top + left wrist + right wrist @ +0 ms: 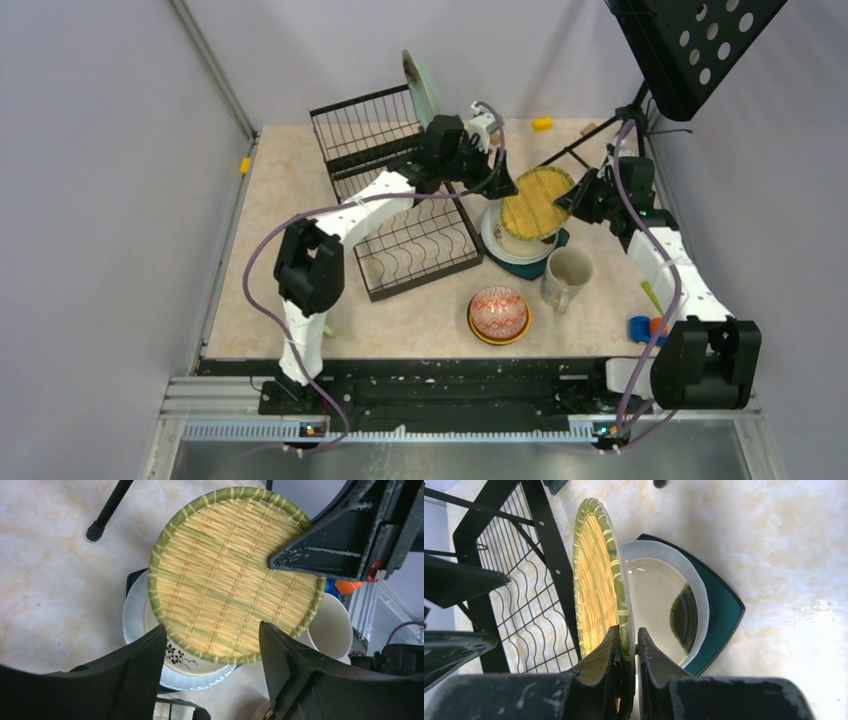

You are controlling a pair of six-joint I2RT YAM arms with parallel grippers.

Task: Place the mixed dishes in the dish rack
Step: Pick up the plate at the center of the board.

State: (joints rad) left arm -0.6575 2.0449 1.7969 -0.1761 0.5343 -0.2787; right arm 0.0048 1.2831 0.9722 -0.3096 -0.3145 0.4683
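My right gripper (628, 640) is shut on the rim of a yellow woven-pattern plate with a green edge (596, 580), holding it on edge above the stack. In the top view this plate (537, 203) hangs tilted between the two grippers. My left gripper (211, 630) is open, its fingers (145, 670) apart on either side of the plate's near rim (235, 575) without touching it. Below lie a white plate with a dark flower (185, 662) and a dark teal plate (721, 610). The black wire dish rack (410, 240) stands to the left, with a pale teal plate (422, 85) upright in its raised section.
A cream mug (567, 275) stands right of the stack. A red-patterned bowl (498, 310) sits in a yellow-orange bowl near the front. The black music stand (690, 40) and its leg (107, 510) are at the back right. Small toys (640, 328) lie by the right arm.
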